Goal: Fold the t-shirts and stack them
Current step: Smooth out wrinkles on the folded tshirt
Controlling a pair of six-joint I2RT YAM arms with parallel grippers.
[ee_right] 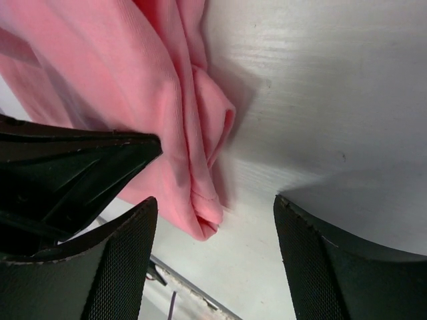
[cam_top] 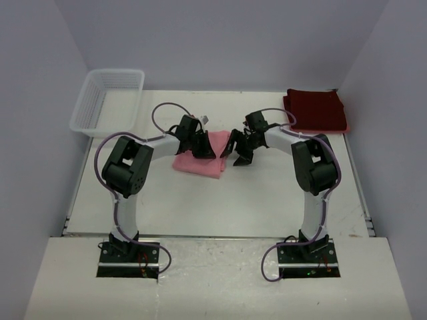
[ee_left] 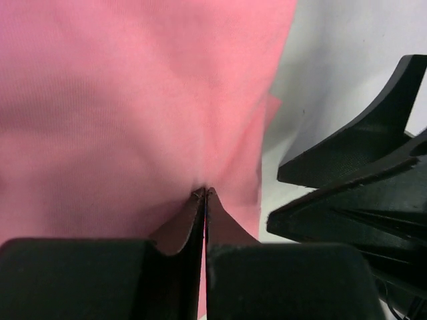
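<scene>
The pink t-shirt (cam_top: 203, 162) lies folded in a small bundle at the middle of the white table (cam_top: 267, 200). My left gripper (cam_top: 203, 148) is shut, its fingertips against the pink cloth (ee_left: 133, 107). My right gripper (cam_top: 233, 152) is open just right of the bundle; the shirt's rolled corner (ee_right: 200, 173) lies between its spread fingers. The maroon t-shirt (cam_top: 317, 110) lies folded flat at the back right corner, away from both grippers.
A white lattice basket (cam_top: 107, 100) stands at the back left corner. Grey walls close the table on the left, back and right. The two grippers are close together, the right fingers (ee_left: 353, 193) showing in the left wrist view.
</scene>
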